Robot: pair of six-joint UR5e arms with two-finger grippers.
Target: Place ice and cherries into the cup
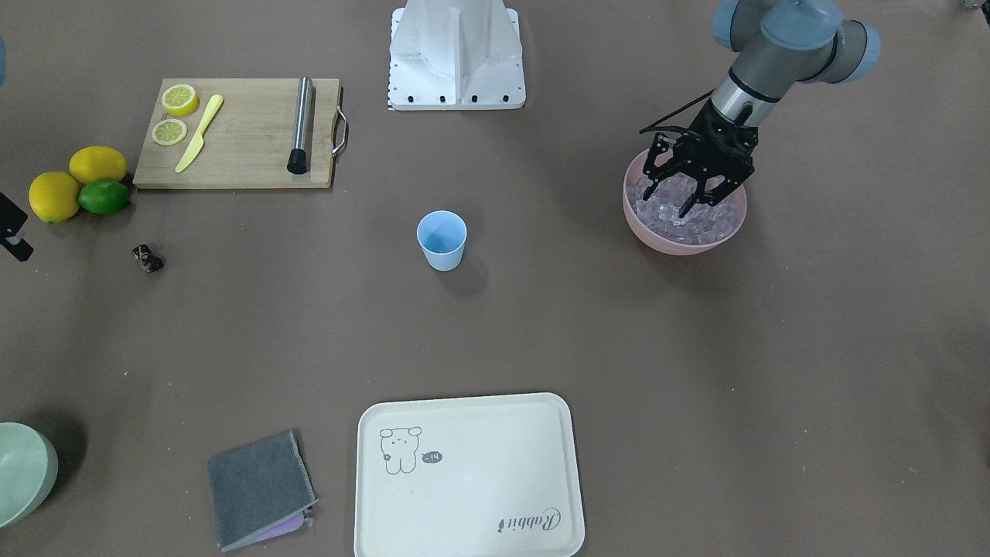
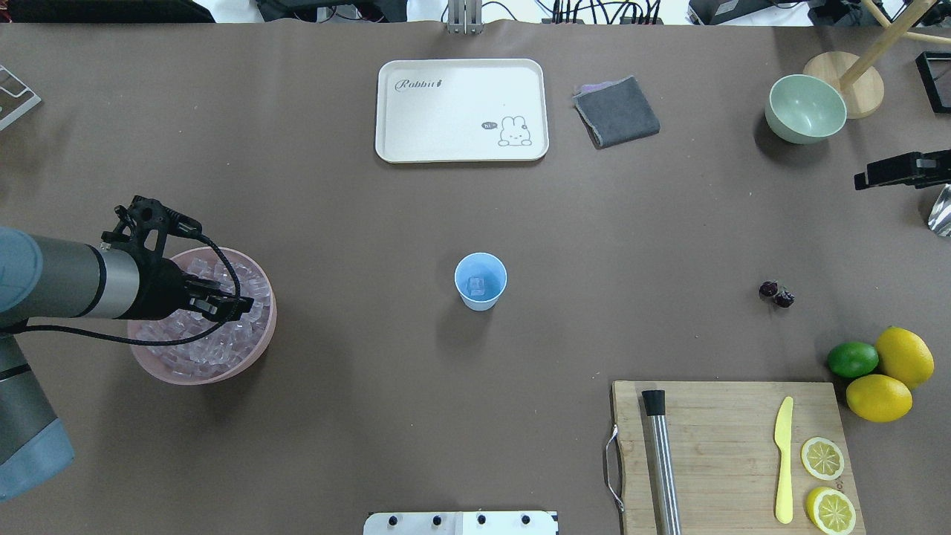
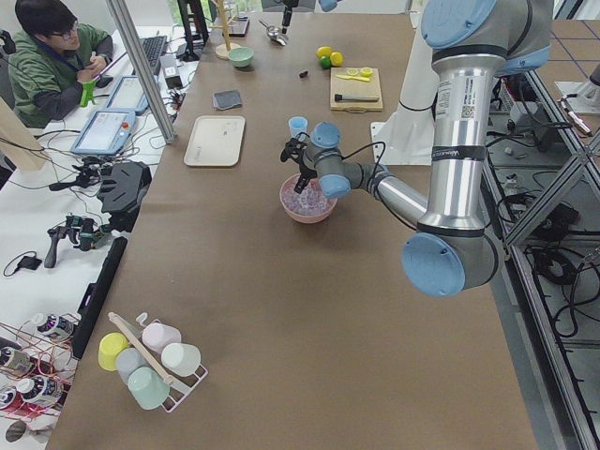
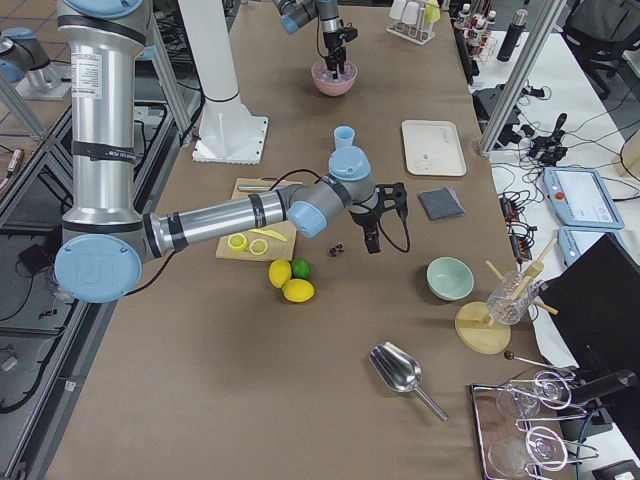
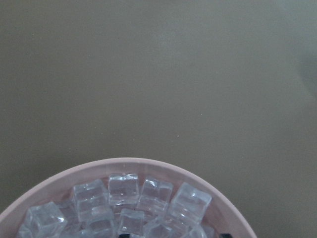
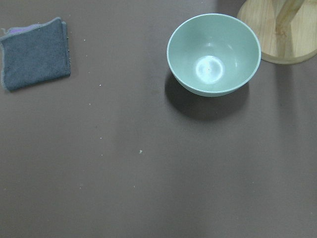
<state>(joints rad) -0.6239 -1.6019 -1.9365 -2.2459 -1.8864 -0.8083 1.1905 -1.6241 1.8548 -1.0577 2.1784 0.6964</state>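
The cup [image 2: 480, 281] stands upright in the middle of the table, well apart from everything else. One ice cube [image 2: 475, 284] can be seen at its bottom in the overhead view. No cherries are seen in it.

The rest of the ice [image 1: 688, 224] is piled in the pink bowl [image 2: 200, 375], which is set near the table's end on the robot's left. The cherries [image 2: 776, 294] lie on the bare table near the other end. They are a little way from the lime [image 2: 852, 359] and the two lemons [image 2: 903, 357], and near the corner of the cutting board [image 2: 721, 416].

The left gripper [image 1: 684, 203] is held over the pink bowl, with its tips above the cubes. Its fingers are spread apart. Whether a cube sits between them cannot be told. The right gripper [image 2: 869, 177] is seen near the table's right end, between the green bowl [image 2: 806, 109] and the cherries. Its fingers are apart.

The ice step seems to be in hand, and another cube looks about to be picked. Next, the fingers would need to be lowered and closed gently on one cube, as the cubes look slippery. Then the cube would need to be lifted clear of the bowl's rim, carried to the middle of the table and let go right over the cup. The cherries are not yet touched.
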